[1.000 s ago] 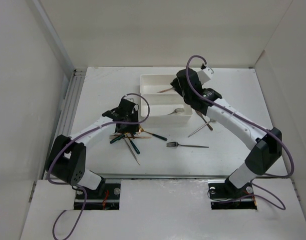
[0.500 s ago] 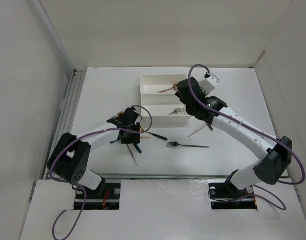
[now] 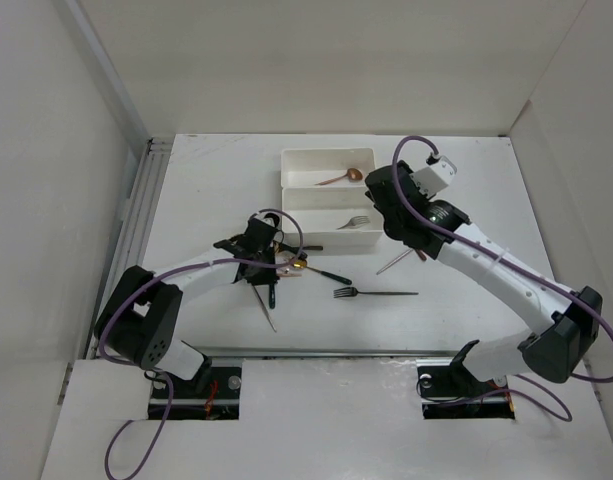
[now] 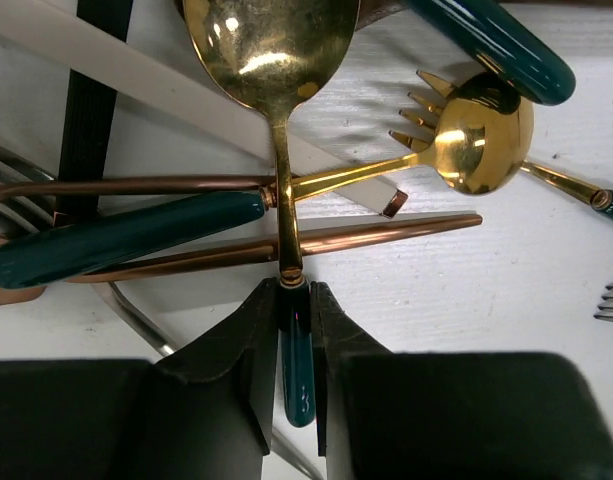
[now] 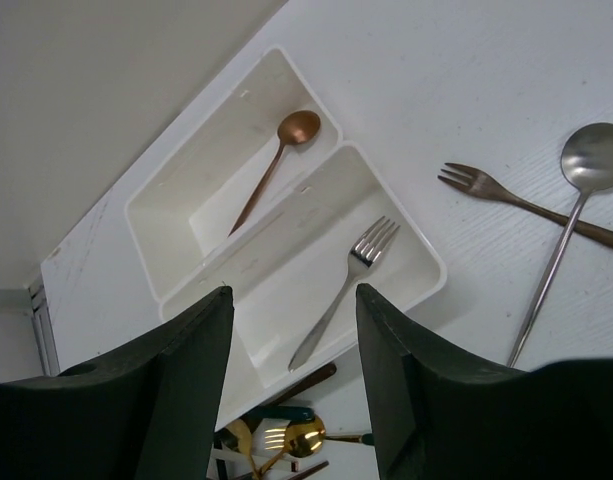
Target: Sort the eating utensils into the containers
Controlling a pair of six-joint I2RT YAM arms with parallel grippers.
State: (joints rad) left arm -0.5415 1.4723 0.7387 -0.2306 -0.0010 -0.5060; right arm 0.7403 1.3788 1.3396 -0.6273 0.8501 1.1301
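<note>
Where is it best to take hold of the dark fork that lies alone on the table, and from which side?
Take the dark fork at mid-handle, straight from above, with the jaws closing across its width. It lies flat on the table, touching nothing else, so both sides of the slim handle look free.

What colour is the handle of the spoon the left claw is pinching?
The spoon handle is dark teal, clearest in the left wrist view.
</note>
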